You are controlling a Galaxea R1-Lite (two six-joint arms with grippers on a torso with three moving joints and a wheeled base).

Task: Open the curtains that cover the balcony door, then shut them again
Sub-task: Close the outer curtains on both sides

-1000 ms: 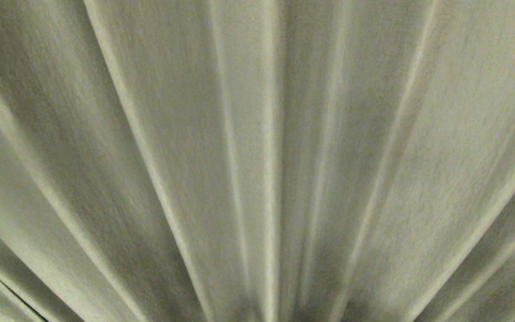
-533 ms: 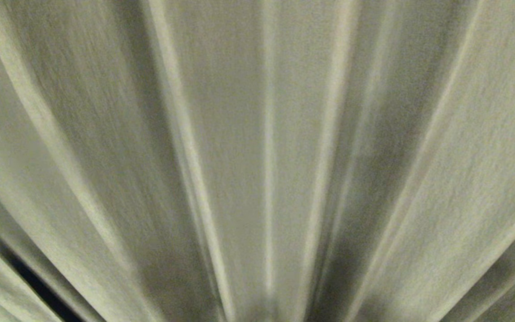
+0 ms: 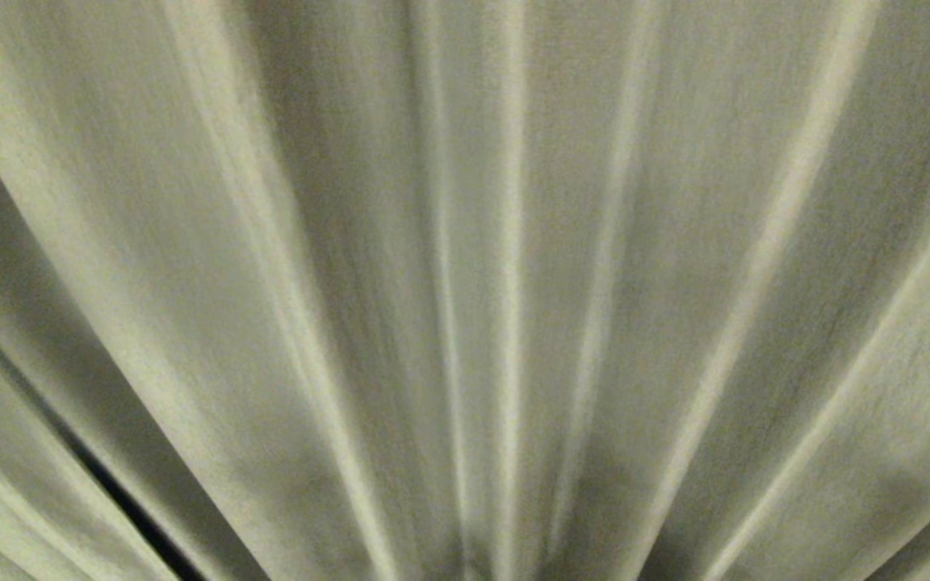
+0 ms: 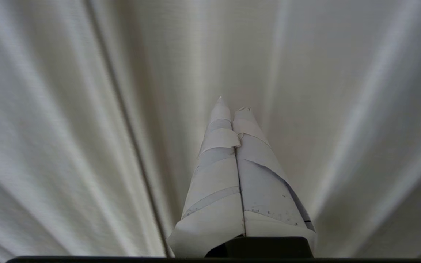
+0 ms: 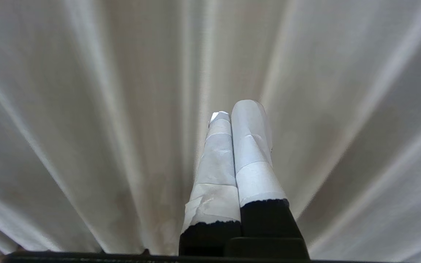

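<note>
With the curtains (image 3: 465,290) hung close across every view, a dark slit low on the left, and both the left gripper (image 4: 231,104) and right gripper (image 5: 238,107) pressed shut on nothing, fabric could be pushed or snagged rather than gripped.

Dim, even light falls on the curtains (image 3: 465,242), with soft shadows lying between the pleats and darkest low in the head view. The head view is blurred, the pleats smeared and fanning outward toward the edges.

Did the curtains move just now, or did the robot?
Cannot tell. The curtains and the dark gap slid right together in the head view, and nothing fixed is there to compare.
</note>
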